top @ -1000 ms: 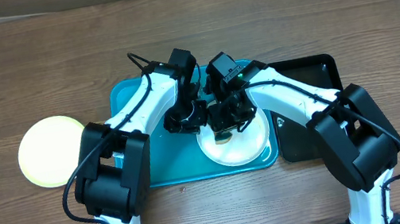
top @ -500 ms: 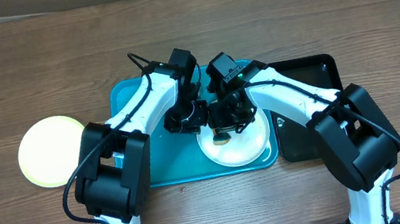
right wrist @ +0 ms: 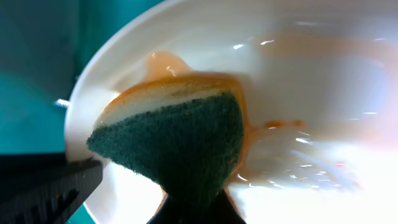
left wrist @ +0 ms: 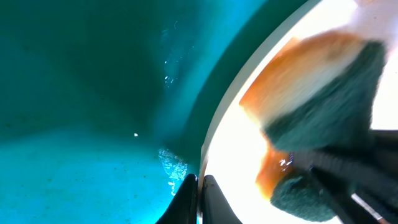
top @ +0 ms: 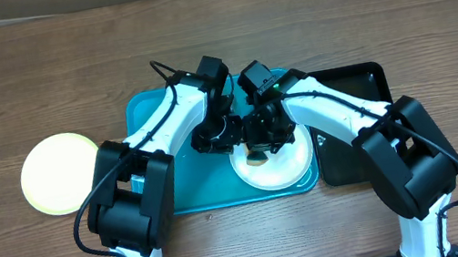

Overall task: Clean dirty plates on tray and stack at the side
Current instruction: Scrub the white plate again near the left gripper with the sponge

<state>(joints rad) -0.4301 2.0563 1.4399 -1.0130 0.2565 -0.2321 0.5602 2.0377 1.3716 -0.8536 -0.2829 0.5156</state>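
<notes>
A white plate (top: 286, 167) lies on the right part of the teal tray (top: 185, 186). My left gripper (top: 223, 139) is shut on the plate's left rim (left wrist: 214, 134), one finger on each side of it. My right gripper (top: 258, 138) is shut on a yellow sponge with a dark green scouring side (right wrist: 177, 134) and presses it onto the plate's wet surface (right wrist: 311, 93), where orange smears show. The sponge also shows in the left wrist view (left wrist: 323, 93). A pale yellow-green plate (top: 54, 174) lies on the table left of the tray. A third plate is not in view.
A narrow black tray (top: 362, 93) lies to the right of the teal one, with a small pale object (top: 321, 140) on it. The brown wooden table (top: 36, 76) surrounds the trays.
Both grippers and the white plate have shifted slightly to the right. The sponge has moved a little over the plate.
</notes>
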